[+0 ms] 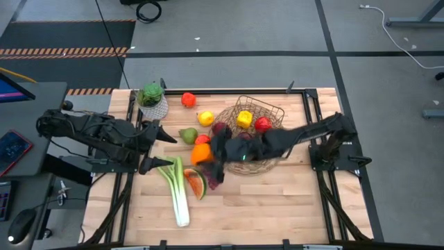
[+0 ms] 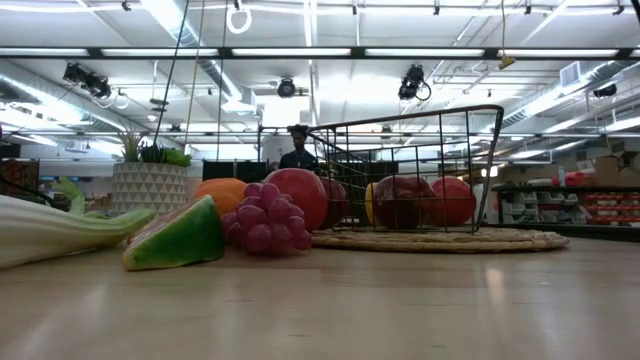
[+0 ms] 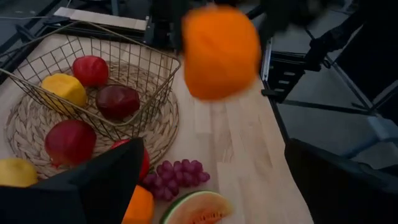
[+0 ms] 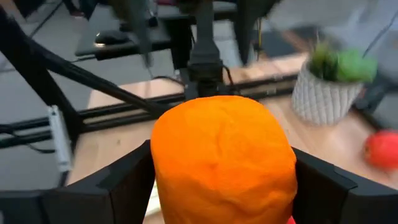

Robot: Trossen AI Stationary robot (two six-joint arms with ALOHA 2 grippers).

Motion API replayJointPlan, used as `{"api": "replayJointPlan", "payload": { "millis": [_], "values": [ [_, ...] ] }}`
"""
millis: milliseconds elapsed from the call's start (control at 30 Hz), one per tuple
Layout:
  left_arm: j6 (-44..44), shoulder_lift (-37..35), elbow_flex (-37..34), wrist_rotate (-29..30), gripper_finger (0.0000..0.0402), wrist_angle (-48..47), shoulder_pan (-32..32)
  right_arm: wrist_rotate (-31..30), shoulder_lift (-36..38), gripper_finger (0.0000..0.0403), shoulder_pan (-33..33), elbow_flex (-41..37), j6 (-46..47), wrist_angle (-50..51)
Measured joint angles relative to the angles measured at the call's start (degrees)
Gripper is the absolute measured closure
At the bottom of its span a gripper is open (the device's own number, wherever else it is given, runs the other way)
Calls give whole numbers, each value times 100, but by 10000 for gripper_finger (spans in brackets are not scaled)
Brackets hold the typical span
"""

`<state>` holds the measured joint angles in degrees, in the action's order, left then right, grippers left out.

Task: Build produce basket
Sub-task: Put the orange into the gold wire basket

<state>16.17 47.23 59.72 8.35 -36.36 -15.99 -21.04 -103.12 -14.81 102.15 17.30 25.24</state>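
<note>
We can read no text, label, brand, number or sign anywhere in these views.

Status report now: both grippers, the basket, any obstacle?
Right gripper shut on orange, lifted beside basket. Left gripper open, waiting by leek. Nothing blocks the basket.

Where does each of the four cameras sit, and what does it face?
High: overhead, straight down; both arms, basket.
Low: table height, level across; grapes, no arm visible.
Left wrist: faces the basket; own dark fingers.
Right wrist: right gripper clamps an orange.
Shared: that orange shows in both wrist views.
</note>
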Motion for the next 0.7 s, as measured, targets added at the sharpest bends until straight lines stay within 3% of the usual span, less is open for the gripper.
{"api": "replayJointPlan", "payload": {
  "millis": [67,267,467,700],
  "values": [
    [17,28,0,1,5,6,0,302,189,96,178,171,386,454],
    [17,120,7,0,5,1,0,449,688,95,675,296,1312,1432],
    [-16,306,7,93,5,-28,18,651,928,95,934,295,2123,1510],
    [66,483,6,131,5,-30,44,1649,950,95,986,293,3252,1191]
  ]
}}
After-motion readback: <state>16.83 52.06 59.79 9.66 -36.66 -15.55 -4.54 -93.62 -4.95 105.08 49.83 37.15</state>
